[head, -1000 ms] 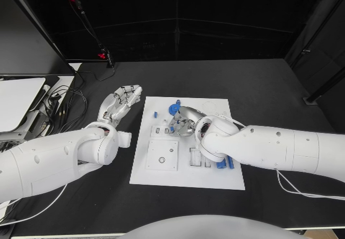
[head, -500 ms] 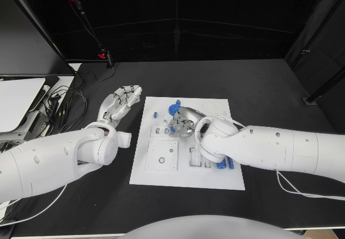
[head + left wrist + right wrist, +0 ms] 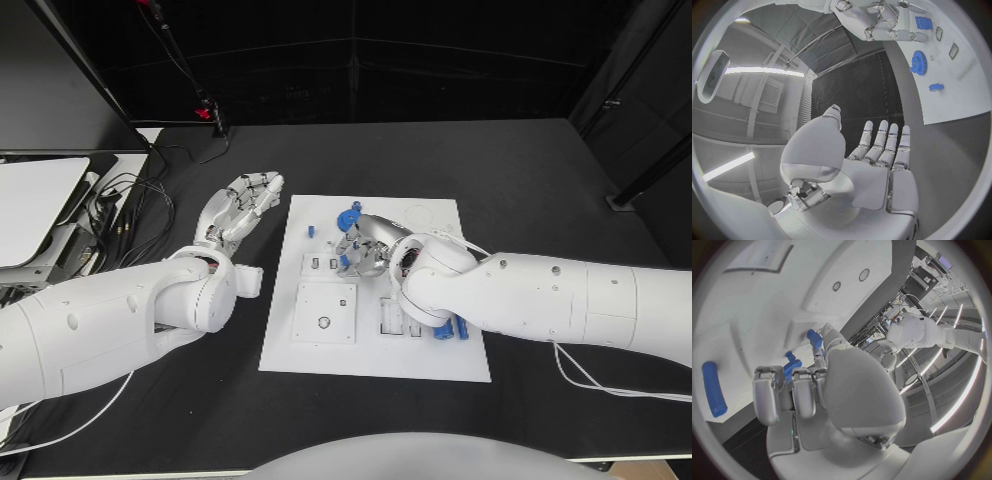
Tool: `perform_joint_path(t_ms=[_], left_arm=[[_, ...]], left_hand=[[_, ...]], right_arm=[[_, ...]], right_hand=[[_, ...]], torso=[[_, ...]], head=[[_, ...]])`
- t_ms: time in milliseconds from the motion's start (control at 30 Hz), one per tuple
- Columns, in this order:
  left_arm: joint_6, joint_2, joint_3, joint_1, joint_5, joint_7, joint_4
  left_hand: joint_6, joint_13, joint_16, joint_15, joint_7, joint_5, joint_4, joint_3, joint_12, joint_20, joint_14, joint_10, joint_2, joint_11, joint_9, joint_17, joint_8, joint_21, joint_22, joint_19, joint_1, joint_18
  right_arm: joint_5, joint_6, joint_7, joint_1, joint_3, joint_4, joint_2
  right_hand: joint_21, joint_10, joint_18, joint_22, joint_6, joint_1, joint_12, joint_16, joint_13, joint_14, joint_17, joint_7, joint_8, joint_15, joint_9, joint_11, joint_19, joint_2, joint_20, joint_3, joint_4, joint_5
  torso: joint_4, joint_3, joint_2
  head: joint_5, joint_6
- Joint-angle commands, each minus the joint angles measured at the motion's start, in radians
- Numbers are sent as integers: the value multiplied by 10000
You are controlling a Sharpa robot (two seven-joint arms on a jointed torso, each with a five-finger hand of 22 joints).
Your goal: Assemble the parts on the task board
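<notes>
The white task board (image 3: 378,355) lies mid-table. My right hand (image 3: 362,247) hovers low over its upper middle, fingers curled in. In the right wrist view a small blue part (image 3: 790,367) is at its thumb tip. A blue gear (image 3: 351,216) sits just beyond the hand, also in the left wrist view as the gear (image 3: 919,62). A small blue peg (image 3: 312,229) lies at the board's upper left. My left hand (image 3: 245,205) rests off the board's left edge, fingers straight and apart, holding nothing.
A white square block (image 3: 326,312) with a hole sits on the board's lower left. Blue pieces (image 3: 450,330) lie at its lower right edge; a blue cylinder (image 3: 714,388) lies on the board near my right hand. Cables (image 3: 123,215) and grey equipment crowd the table's left.
My right hand has drawn its fingers in slightly over the board; the blue bit seen under its fingertips earlier still shows. The left hand has stayed put.
</notes>
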Motion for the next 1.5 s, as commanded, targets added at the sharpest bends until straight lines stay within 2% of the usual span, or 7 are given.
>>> perform_joint_path(t_ms=[33,567,767,1067,1133,1300,1500], left_arm=[[92,15,9,16,-61,2991,-1],[252,9,10,36,-1712,1966,-140],[441,-332,12,253,-4019,160,44],[1588,-706,13,947,-6214,-2500,298],[2086,-748,14,1210,-6473,-3266,335],[3276,-629,14,1729,-6710,-5001,300],[4884,-143,14,2002,-7091,-6883,-74]], left_hand=[[87,-1,41,76,1596,50,-3,18,44,95,21,7,39,73,-11,14,-20,34,10,2,22,108],[131,27,580,84,1576,78,21,-307,322,369,1111,506,-53,35,-14,116,-77,1467,1198,1881,164,350],[956,742,2064,-764,1199,83,1,-738,2034,243,4530,3731,19,-590,91,807,142,3104,1856,4246,-113,1114],[2023,2353,3226,-2115,246,86,1,-1184,3605,-1008,8874,8129,336,-1719,96,2104,-143,5856,3398,6805,-35,1129],[2370,8048,4943,-2392,59,94,19,-1313,6284,-1330,11169,10718,376,-1945,84,5717,-355,8676,6316,8687,126,694],[2916,15009,7411,-2415,3,-25,-118,-1566,8697,-1454,14485,12891,510,-1960,93,14601,-842,12912,11766,12148,168,-370],[3758,15065,7484,-2106,158,-633,14,-1731,8710,-1097,14626,12905,433,-1723,313,15078,-991,13623,12986,13190,-705,-694]], right_arm=[[-65,-276,241,8,4,15,-2],[1440,-3057,2711,-15,14,918,-967],[3311,-3268,4206,115,20,2040,-2462],[5900,-2221,5559,243,13,2859,-4221],[6561,-1966,5761,253,10,2914,-4501],[7417,-1739,5916,260,5,2930,-4889],[8007,-1590,5962,262,-1,2872,-5135]], right_hand=[[33,1044,-149,2630,-534,-46,25,25,2633,1040,2632,-136,-13,-158,-10,-165,1041,-246,-66,-197,387,-228],[33,1044,-149,2630,-2484,-1618,25,25,2633,1040,2632,-227,67,-548,6,-437,1041,-310,-532,-993,538,-400],[33,1044,-149,2630,-1673,-3005,25,25,2633,1040,2632,319,266,-65,76,94,1041,881,-220,-1006,484,845],[33,1044,-149,2630,-1662,-3645,25,25,2633,1040,2632,611,336,258,47,346,1041,1367,136,-1509,496,1116],[33,1044,-149,2630,-1739,-3673,25,25,2633,1040,2632,641,343,293,35,403,1041,1443,183,-1579,494,1149],[33,1044,-149,2630,-1663,-3773,25,25,2633,1040,2632,896,601,537,67,685,1041,1583,403,-1847,497,1062],[33,1044,-149,2630,-1604,-3872,25,25,2633,1040,2632,989,771,616,83,773,1041,1653,508,-2018,502,931]], torso=[[7,-4,2],[-10,21,-32],[-38,56,-125],[-181,130,-267],[-234,154,-312],[-311,186,-359],[-335,171,-331]], head=[[-14,7],[37,-1],[136,-23],[292,-98],[360,-126],[466,-132],[501,-126]])
